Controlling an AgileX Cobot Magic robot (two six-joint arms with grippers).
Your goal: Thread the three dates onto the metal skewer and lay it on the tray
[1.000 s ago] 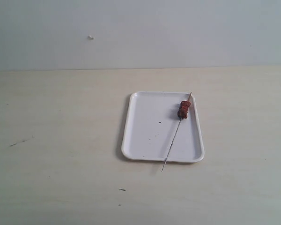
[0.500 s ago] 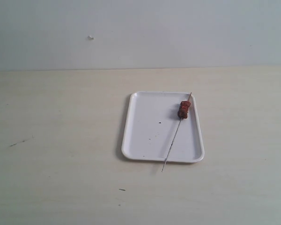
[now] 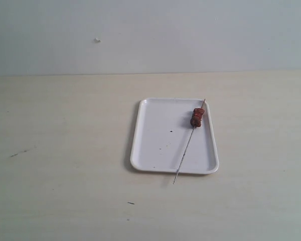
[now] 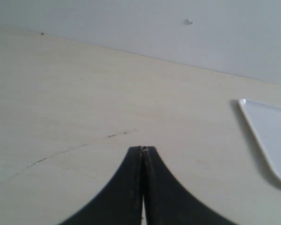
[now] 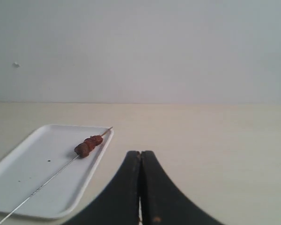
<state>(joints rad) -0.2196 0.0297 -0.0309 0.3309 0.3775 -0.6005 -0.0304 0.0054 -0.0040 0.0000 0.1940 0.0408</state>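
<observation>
All dates [image 3: 196,117] threaded on skewer [image 3: 185,150], lying on tray [image 3: 155,135]. Left gripper [image 4: 143,149] and right gripper [image 5: 140,153] closed, empty. Looks done; best not touch it.

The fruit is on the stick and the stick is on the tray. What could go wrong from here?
1. The metal skewer pokes out past the near rim of the tray, so anything brushing that tip might flick it off.
2. Its far end lies across the rim near a corner, so it may roll or slide.
3. The three dates bunch near that far end, which weights one side.
</observation>
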